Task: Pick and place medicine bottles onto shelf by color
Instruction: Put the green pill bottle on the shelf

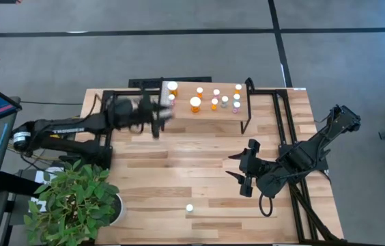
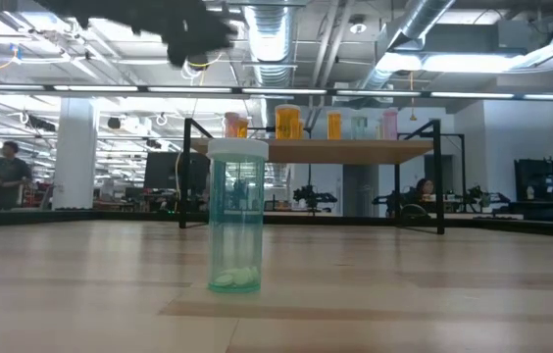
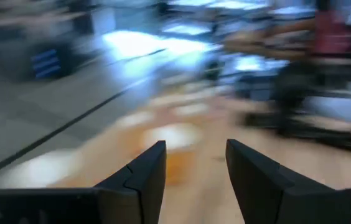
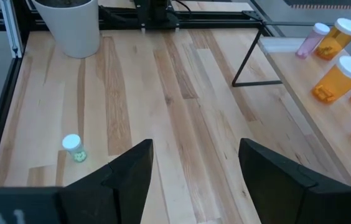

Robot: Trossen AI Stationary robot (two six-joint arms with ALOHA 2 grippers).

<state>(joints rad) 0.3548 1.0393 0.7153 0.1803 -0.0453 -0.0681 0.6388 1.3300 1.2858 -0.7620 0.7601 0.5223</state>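
Reading "TROSSEN" on the left arm (image 1: 69, 127) only

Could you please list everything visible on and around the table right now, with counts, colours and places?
Medicine bottles on the shelf: about ten, white caps, bodies orange, pink and pale; spread across the shelf top.
Lone bottle: one, clear green, white cap; upright on the table's near edge, apart from the rest.
Shelf: one, light wood, black legs; far side of the table.
Table: one, light wood planks.
Potted plant: one, green leaves, white pot; near-left corner.
Left gripper: open, empty, beside the shelf's left end.
Right gripper: open, empty, over the table right of centre.
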